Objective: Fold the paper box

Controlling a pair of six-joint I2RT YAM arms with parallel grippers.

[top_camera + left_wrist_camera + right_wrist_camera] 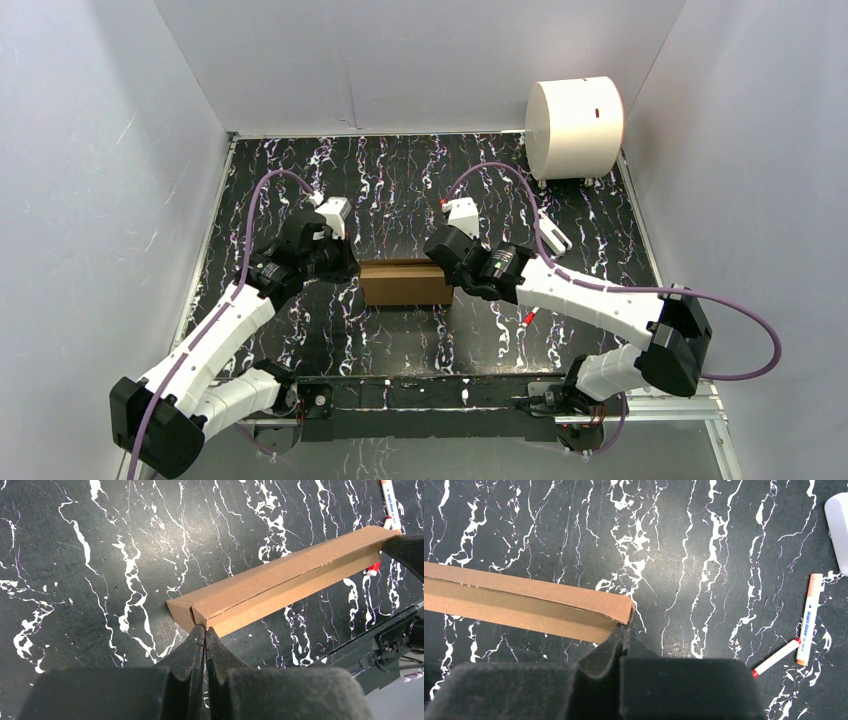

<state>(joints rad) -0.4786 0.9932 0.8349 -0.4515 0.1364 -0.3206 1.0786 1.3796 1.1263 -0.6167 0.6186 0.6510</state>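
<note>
- The paper box (405,283) is held up above the middle of the dark marbled table (400,180), folded into a long, low brown shape with one arm at each end of it.
- From where I stand, the job now looks like squaring up and tucking the two ends. Both arms should push inward evenly, so the box neither slides sideways nor bows in the middle.
- The long seam on top looks slightly raised. I'd keep the pressure low and along the length so it doesn't spring open.
- I'd also keep the box away from the marker (809,617) lying off to the right.
- The left gripper (204,628) has its jaws pressed together, with the tips right against the near end corner of the box. I can't tell whether a thin edge of card is nipped between them.
- The right gripper (624,632) is likewise closed, its tips pinching the card at the upper corner of the far end, at the small end flap.
</note>
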